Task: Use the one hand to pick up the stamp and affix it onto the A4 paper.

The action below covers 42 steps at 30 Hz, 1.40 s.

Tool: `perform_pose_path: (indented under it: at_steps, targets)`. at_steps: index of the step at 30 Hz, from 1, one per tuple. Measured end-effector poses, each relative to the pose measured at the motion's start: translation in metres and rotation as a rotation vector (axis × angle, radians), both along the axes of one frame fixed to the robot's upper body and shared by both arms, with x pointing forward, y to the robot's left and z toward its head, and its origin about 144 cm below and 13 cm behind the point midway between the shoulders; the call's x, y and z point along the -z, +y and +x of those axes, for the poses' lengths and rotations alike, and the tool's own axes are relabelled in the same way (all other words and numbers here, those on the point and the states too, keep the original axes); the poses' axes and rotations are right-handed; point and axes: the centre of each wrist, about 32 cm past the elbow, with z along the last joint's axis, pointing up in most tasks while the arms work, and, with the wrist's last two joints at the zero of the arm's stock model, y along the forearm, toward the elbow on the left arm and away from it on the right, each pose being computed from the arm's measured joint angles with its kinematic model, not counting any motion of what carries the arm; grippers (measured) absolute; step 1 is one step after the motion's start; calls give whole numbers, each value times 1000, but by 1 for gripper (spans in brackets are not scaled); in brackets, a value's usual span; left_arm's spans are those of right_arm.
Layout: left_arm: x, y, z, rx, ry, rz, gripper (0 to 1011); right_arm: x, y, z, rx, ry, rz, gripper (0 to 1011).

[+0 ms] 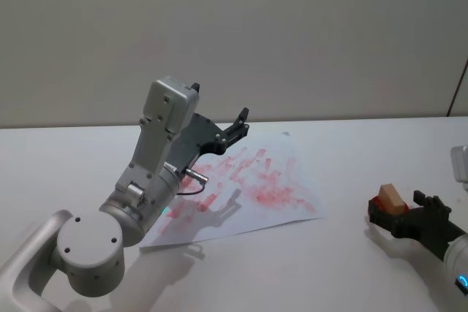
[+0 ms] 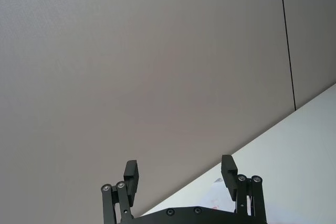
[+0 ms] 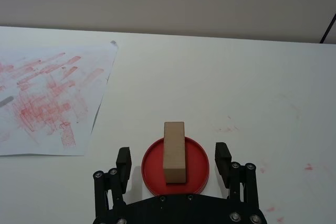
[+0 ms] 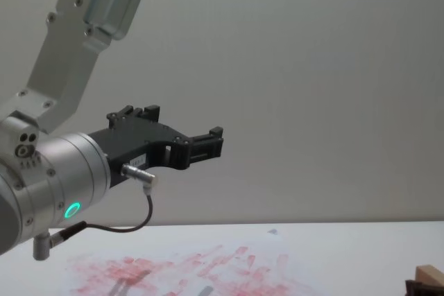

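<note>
The right gripper [image 3: 173, 155] reaches in low, right of the A4 paper [image 3: 52, 103], fingers spread wide around a red ink pad [image 3: 152, 163] where the stamp [image 3: 174, 152] lies. The left gripper [image 2: 179, 163] hangs raised above the paper, tilted upward, fingers wide apart.

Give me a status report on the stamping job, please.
Right end effector open, flanking stamp, not gripping. Stamp on red ink pad. Left end effector open, raised over A4 paper.

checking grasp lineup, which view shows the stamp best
Right wrist view: the stamp sits whole on the red ink pad by the open right gripper. Head view shows it small, chest view just a corner.
</note>
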Motion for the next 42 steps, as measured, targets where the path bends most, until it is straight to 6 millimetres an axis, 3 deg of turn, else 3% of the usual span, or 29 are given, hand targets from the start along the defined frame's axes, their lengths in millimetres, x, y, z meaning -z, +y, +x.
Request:
perform_pose_path:
  at_steps: [5,8,11,17,20,23,27,42]
  targets:
    - [0,0,0,0,0,0,1001,1,0,4,-6,9,-2,922]
    - [0,0,0,0,0,0,1001,2,1,6,-9,15,-3,807]
    - [0,0,0,0,0,0,1001,2,1,7,-11,17,-3,755]
    - [0,0,0,0,0,0,1001,3,1,9,-14,23,-3,536]
    - [0,0,0,0,0,0,1001,3,1,10,-15,24,-4,476]
    - [0,0,0,0,0,0,1001,3,2,10,-16,25,-4,332]
    - [0,0,0,0,0,0,1001,3,2,11,-17,26,-4,236]
    - [0,0,0,0,0,0,1001,-7,2,18,-102,-64,-32,217]
